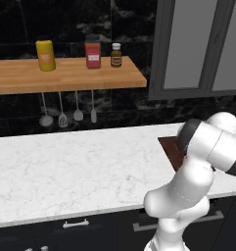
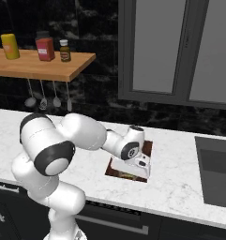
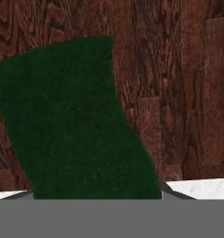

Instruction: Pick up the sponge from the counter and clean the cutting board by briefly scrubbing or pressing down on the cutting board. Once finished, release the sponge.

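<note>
In the hand view the dark green sponge [image 3: 71,121] sits between my fingertips, very close to the camera, with the reddish-brown cutting board [image 3: 178,83] right behind it. My gripper [image 3: 97,195] is shut on the sponge. From the right base view my hand is low over the cutting board [image 2: 146,146], with the gripper [image 2: 132,174] pressed down near the board's front edge; a sliver of the sponge's yellow-green underside [image 2: 126,176] peeks out beneath. In the left base view my arm covers most of the cutting board [image 1: 169,149] on the white marble counter [image 1: 65,166].
A wooden shelf [image 1: 65,76] above the counter carries a yellow can [image 1: 45,55], a red box [image 1: 93,53] and a small bottle [image 1: 116,54]; utensils [image 1: 63,117] hang below it. A dark sink [image 2: 217,173] lies right of the board. A grey wall cabinet is behind.
</note>
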